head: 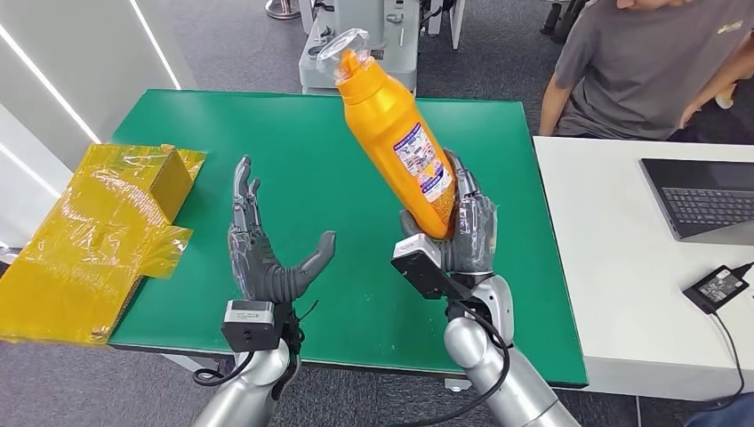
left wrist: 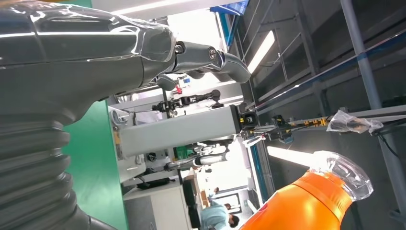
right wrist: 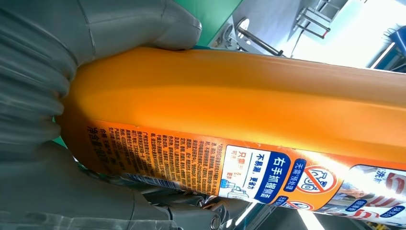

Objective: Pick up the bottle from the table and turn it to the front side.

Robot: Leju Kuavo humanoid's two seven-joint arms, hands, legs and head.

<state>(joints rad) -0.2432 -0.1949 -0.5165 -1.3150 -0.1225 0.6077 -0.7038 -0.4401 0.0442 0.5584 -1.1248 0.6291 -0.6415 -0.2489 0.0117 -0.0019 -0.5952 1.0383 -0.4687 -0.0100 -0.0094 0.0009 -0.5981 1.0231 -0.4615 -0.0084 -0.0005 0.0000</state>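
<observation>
With the right hand [head: 462,233] clamped on the lifted bottle [head: 396,138] and the left hand [head: 267,258] spread empty, turning its front round comes next.

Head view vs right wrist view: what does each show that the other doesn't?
Head view alone: the left hand open and empty above the green table, the yellow wrapped box, a laptop on the white table, a seated person, and the bottle's clear cap. Right wrist view alone: the label's fine print, close up. Both: the right hand gripping the orange bottle by its base.
</observation>
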